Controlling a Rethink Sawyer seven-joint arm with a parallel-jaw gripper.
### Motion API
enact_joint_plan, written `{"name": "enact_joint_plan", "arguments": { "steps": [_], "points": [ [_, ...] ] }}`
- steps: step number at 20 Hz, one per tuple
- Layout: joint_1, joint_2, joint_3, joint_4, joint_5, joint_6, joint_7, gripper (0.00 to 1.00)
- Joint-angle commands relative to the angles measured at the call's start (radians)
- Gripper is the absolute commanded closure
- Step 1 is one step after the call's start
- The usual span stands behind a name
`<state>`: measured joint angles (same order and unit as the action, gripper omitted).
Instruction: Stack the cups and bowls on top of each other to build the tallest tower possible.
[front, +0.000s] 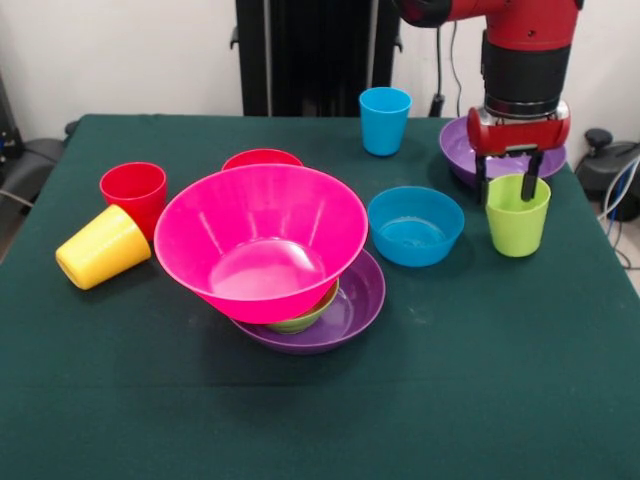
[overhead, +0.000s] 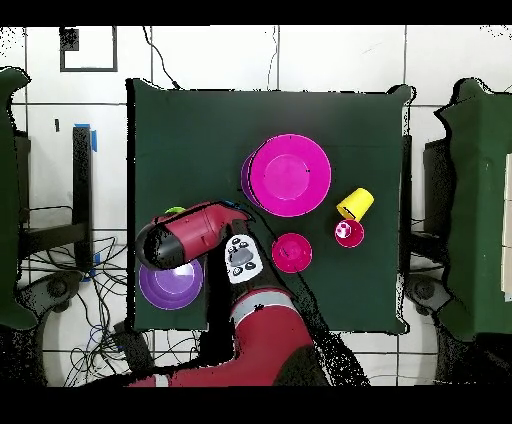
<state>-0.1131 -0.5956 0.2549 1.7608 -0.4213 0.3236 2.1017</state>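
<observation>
My gripper (front: 507, 188) is open and hangs right over the far rim of the upright lime green cup (front: 518, 218) at the right. One finger (front: 482, 188) is outside the cup's left side and the other is over its mouth. A purple bowl (front: 458, 148) lies just behind. The large pink bowl (front: 260, 240) leans tilted on a small green bowl (front: 306, 318) inside the second purple bowl (front: 356, 305). A blue bowl (front: 415, 226), a blue cup (front: 385, 120), a red bowl (front: 262, 158), a red cup (front: 133, 190) and a tipped-over yellow cup (front: 100, 250) stand apart.
In the overhead view the arm (overhead: 195, 232) covers the green cup, the blue bowl and the blue cup. The pink bowl (overhead: 288, 175), red bowl (overhead: 291, 252), red cup (overhead: 348, 232), yellow cup (overhead: 355, 204) and purple bowl (overhead: 170, 283) show there.
</observation>
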Motion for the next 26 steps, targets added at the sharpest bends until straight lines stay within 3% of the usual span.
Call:
{"name": "enact_joint_plan", "arguments": {
  "steps": [1, 7, 12, 18, 26],
  "points": [
    [-0.013, 0.011, 0.117, 0.056, -0.032, 0.126, -0.109, 0.00],
    [-0.068, -0.055, 0.184, 0.091, 0.022, 0.220, -0.139, 0.00],
    [0.022, 0.065, 0.077, 0.003, -0.091, 0.086, -0.053, 0.00],
    [0.029, 0.060, 0.062, -0.010, -0.089, 0.154, -0.073, 0.00],
    [0.056, 0.110, 0.022, -0.056, -0.114, 0.141, -0.054, 0.00]
  ]
}}
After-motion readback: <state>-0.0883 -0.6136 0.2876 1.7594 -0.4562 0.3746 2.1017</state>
